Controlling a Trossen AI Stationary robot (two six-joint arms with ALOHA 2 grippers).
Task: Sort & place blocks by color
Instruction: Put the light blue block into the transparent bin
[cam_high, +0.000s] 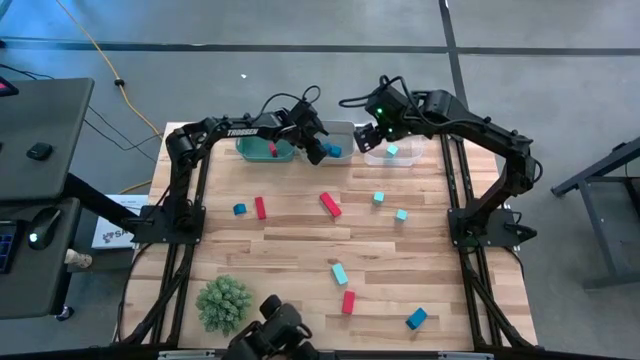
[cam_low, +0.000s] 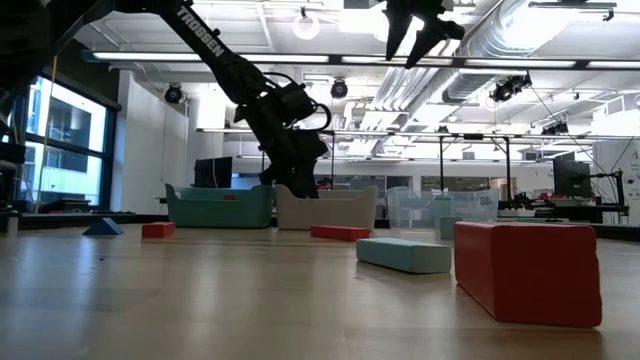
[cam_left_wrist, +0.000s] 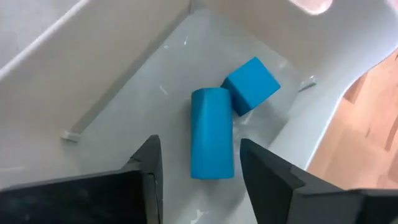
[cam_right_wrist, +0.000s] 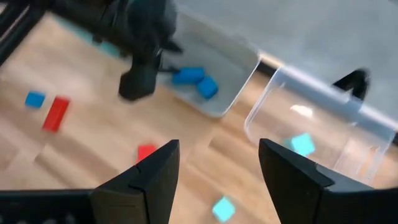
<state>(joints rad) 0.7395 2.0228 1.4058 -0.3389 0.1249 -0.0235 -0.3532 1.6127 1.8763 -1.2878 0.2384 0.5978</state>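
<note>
My left gripper is open, pointing down into the white middle bin at the table's far edge. Straight below its fingers, a blue bar and a blue cube lie on the bin floor, the bar just released. My right gripper is open and empty, held high between the white bin and the clear bin; the clear bin holds a teal block. The teal bin holds a red block. Red, blue and teal blocks lie scattered on the table, among them a red bar.
On the wood lie a blue cube, a red bar, teal cubes, a teal bar, a red bar and a blue block. A green spiky ball sits near the left front corner.
</note>
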